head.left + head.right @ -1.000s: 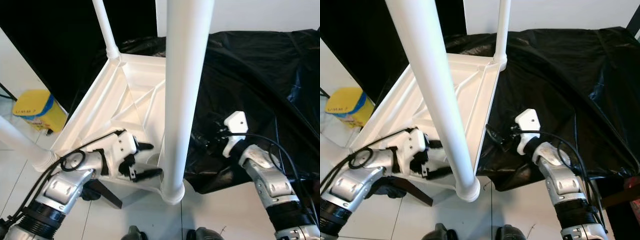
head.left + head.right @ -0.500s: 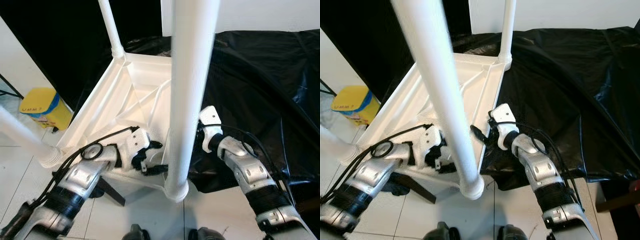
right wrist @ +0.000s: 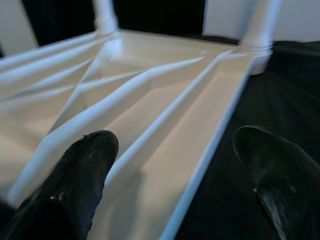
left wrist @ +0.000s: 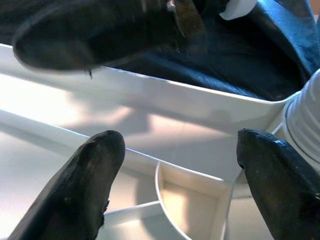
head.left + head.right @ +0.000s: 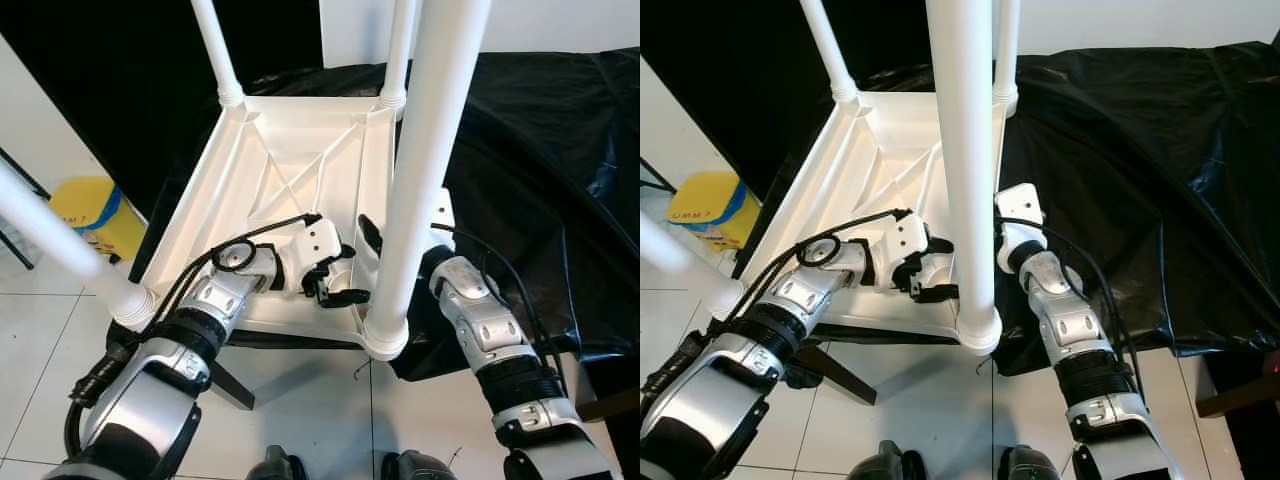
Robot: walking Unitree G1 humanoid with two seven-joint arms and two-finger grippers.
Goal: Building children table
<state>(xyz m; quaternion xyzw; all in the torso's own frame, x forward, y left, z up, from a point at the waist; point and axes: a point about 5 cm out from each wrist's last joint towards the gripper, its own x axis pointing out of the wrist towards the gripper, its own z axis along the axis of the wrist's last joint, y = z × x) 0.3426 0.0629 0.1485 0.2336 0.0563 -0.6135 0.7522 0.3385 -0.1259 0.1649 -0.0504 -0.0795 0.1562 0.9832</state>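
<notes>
A white children's table (image 5: 300, 150) lies upside down, its ribbed underside facing up, resting on a surface draped in black plastic sheeting (image 5: 540, 130), which shows just beyond its near edge. Four white legs stand up from its corners: the near right leg (image 5: 420, 170) rises large through the middle of the head views, the near left leg (image 5: 60, 250) runs off to the left, and two more stand at the far corners.

The left end effector (image 5: 338, 282) reaches in over the near part of the underside, just left of the near right leg's socket. Its two black fingers are spread apart, released, holding nothing; in the left wrist view the left end effector (image 4: 175, 165) hangs over the ribbed compartments near the table's right rim, with the leg's ribbed collar beside one finger.

The right end effector (image 3: 180, 165) sits at the table's right rim, just behind the near right leg in the head views, where one black finger (image 5: 368, 232) shows left of that leg. Its fingers are also open, straddling the rim: one over the white underside, the other over the black sheeting, gripping nothing.

A yellow container (image 5: 95, 215) stands on the floor to the left.
</notes>
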